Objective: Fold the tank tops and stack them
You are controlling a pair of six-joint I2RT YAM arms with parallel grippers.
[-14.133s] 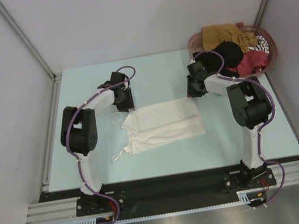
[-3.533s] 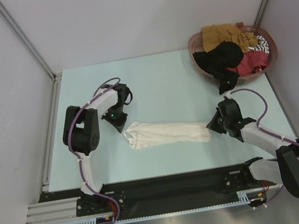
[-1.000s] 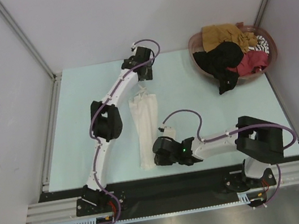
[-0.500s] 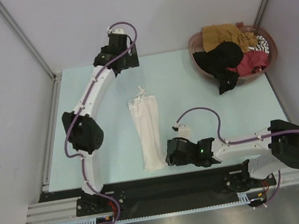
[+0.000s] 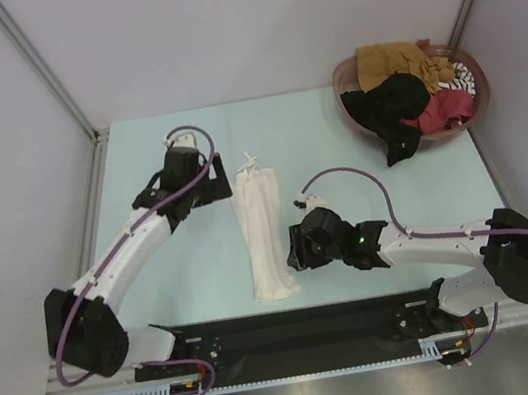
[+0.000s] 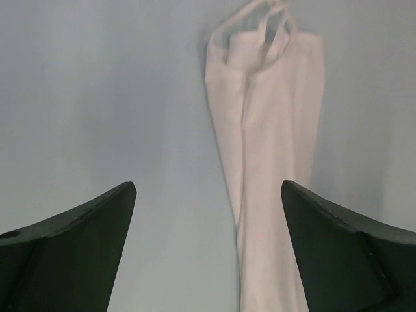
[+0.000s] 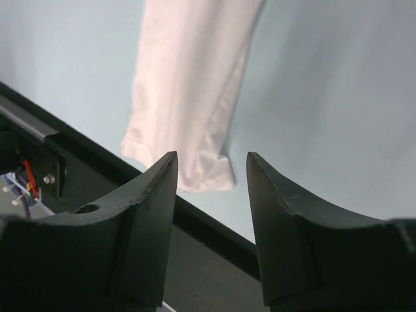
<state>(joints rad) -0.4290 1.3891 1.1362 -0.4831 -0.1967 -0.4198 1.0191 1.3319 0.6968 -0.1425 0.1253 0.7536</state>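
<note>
Hidden: the striped tank top (image 5: pixel 462 73) is only a sliver in the basket (image 5: pixel 344 70), amid the heaped mustard, black and red ones.
Cut off: the left wrist view loses the hem of the white tank top (image 5: pixel 265 243) (image 6: pixel 266 162) (image 7: pixel 188 97); the right wrist view loses its straps.
White tank top: a long narrow folded strip on the tabletop (image 5: pixel 392 176), straps far, hem near.
Left jaws: spread wide, empty, left of the strap end, apart.
Right jaws: parted, empty, just right of the strip's near half.

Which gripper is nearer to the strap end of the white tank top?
Left. The left gripper sits just left of the straps; the right gripper is beside the lower half.
</note>
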